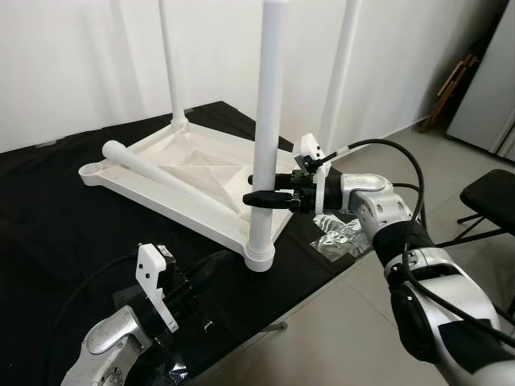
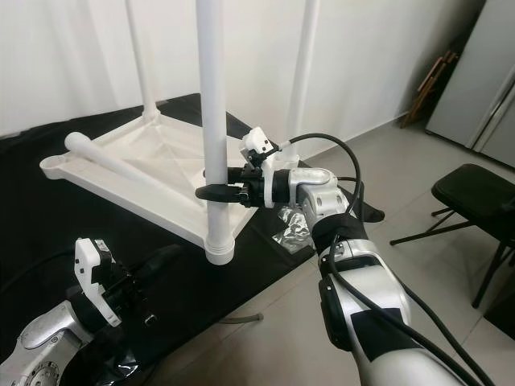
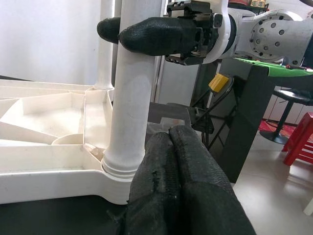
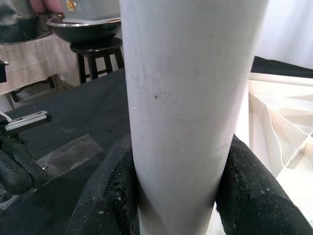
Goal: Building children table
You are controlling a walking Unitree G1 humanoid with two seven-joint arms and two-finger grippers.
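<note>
Around table leg (image 1: 269, 121): right gripper (image 1: 261, 196) (clamped).

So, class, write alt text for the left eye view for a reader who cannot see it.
The right end effector grips an upright white leg standing in the corner of an upside-down white table top on a black cloth. Two more legs stand behind, a fourth leg lies loose on the top, and the left end effector rests low beside it.

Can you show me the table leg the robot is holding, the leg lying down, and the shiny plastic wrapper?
held leg (image 1: 269, 121), left eye view, middle of its upright shaft
lying leg (image 1: 153, 171), left eye view, middle of its length
plastic wrapper (image 1: 342, 235), left eye view, its crinkled middle
</note>
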